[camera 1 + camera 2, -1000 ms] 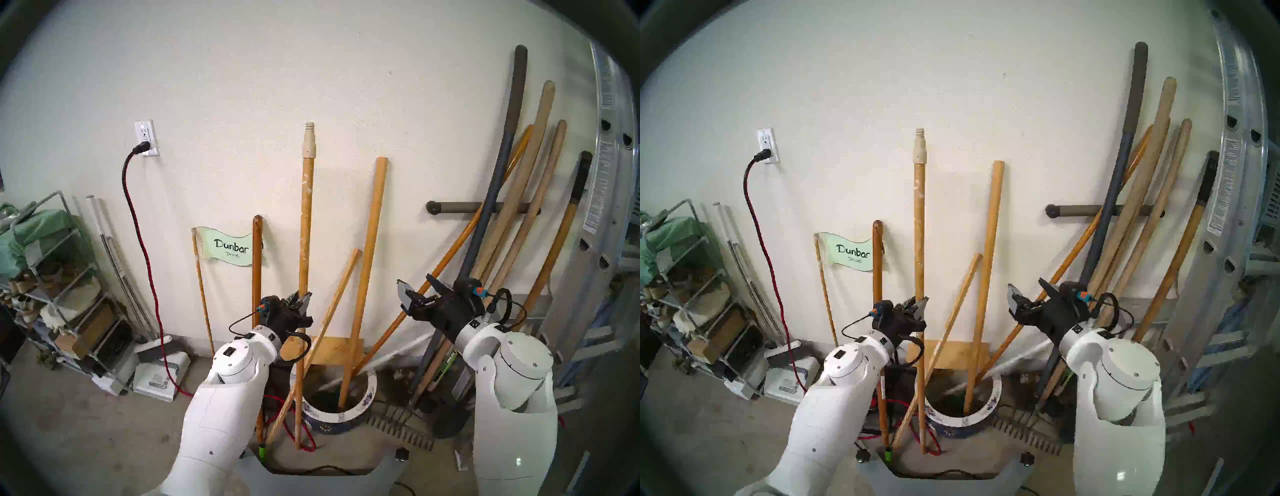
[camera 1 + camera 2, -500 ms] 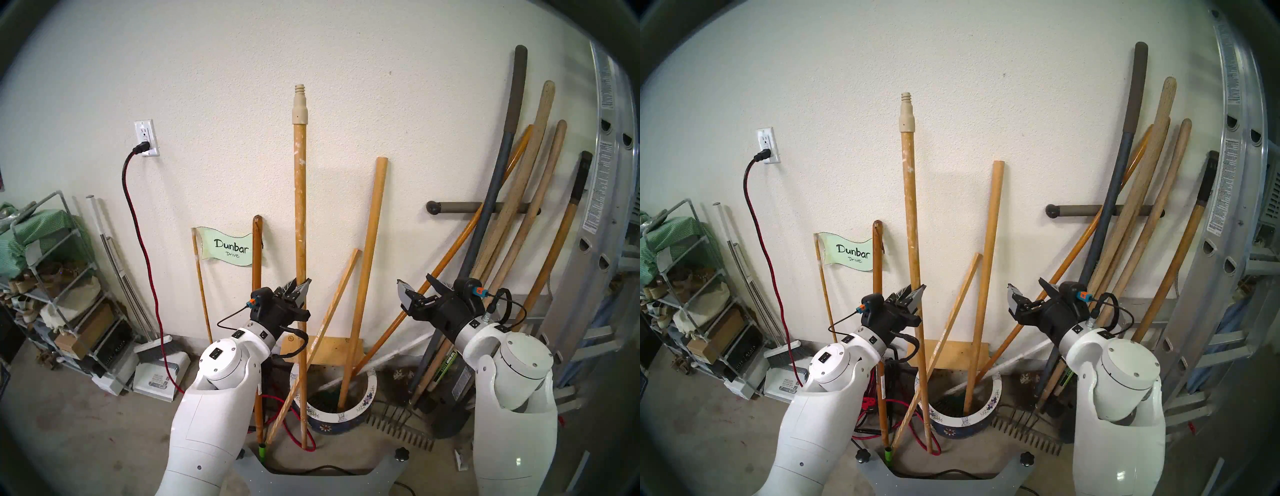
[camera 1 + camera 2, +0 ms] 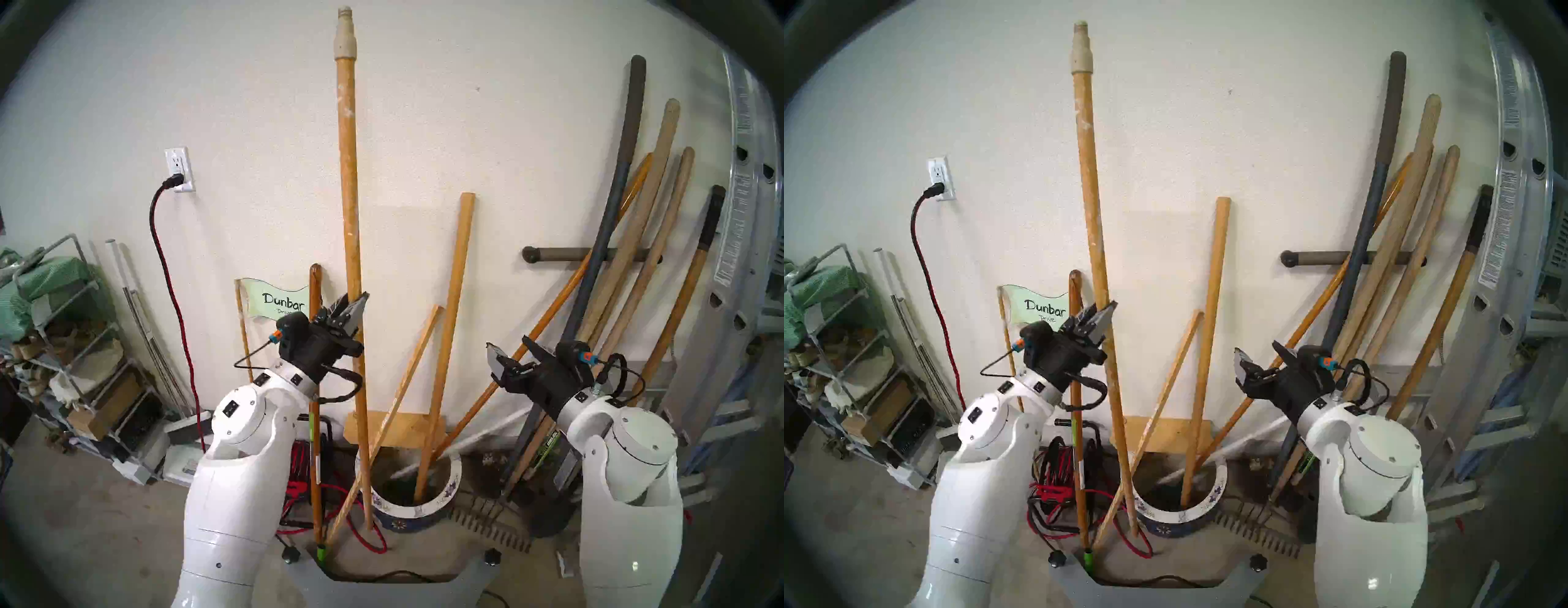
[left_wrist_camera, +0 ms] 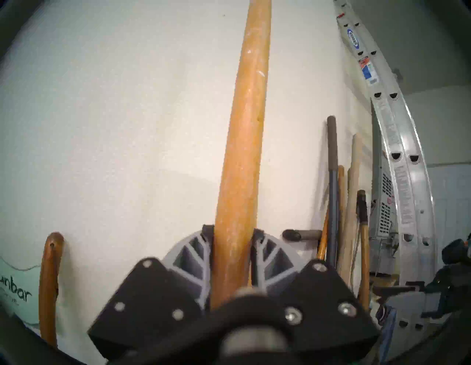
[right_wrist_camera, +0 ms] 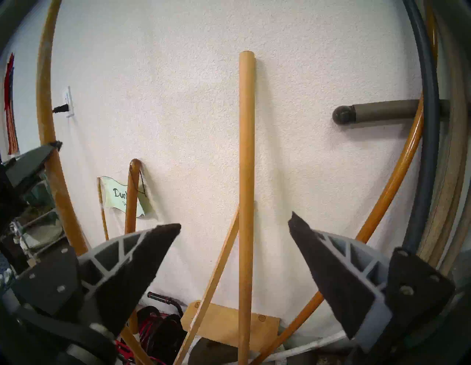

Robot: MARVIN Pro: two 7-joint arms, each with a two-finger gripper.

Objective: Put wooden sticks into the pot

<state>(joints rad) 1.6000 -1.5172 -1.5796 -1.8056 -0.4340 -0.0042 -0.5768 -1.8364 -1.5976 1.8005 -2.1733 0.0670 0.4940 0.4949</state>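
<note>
Speckled pole [image 3: 350, 204] has risen — bottom end seemingly off floor.

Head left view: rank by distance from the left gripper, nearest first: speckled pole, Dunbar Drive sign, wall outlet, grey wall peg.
1. speckled pole: clamped in the left gripper.
2. Dunbar Drive sign: just to its left.
3. wall outlet: up and left, on the wall.
4. grey wall peg: far right, past the pot.
</note>
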